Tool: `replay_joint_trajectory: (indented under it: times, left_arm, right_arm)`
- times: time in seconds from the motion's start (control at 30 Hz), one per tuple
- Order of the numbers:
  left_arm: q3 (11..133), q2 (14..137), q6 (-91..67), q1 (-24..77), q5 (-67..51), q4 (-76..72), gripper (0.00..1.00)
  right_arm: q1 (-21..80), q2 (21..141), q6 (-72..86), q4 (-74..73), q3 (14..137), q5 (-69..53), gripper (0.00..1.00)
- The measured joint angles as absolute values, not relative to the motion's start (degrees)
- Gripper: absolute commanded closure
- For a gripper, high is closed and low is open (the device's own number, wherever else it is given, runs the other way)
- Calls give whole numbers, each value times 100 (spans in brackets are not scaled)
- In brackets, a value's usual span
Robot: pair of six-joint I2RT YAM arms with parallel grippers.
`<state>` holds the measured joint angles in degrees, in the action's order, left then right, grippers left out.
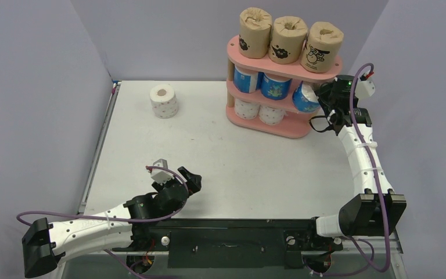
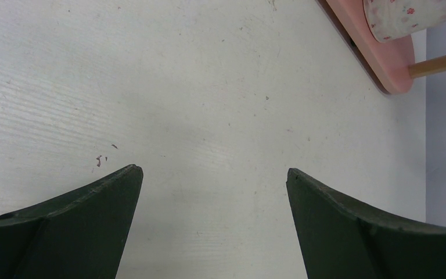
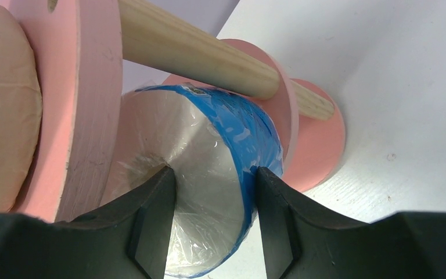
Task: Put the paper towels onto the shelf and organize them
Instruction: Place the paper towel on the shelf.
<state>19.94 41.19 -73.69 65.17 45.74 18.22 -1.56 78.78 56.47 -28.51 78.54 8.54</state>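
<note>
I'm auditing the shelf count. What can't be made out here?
Top view: how the right gripper grips the blue roll; its own body hides the jaws.
Right wrist: whether that roll rests on the shelf; jaws cover its lower edge.
Left wrist: white roll, cut off by the top edge.
</note>
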Motion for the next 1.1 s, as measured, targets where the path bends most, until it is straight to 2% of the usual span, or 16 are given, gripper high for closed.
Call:
replay_joint_trajectory:
  times: [0.37,0.57,1.1]
  left_arm:
    - [1994,4134,-7371,6517,4547,1820,5]
    - [1994,4154,-7371,6517,4488,1813,5]
    - [1994,4187,-7382,6517,4418,1772,5]
  right_arm:
    - [-158,7905,5728,-2783,7854,749,48]
    - [-161,7905,5769,-2762,7852,703,38]
    - [-193,7778,5774,-2773,7738,628,33]
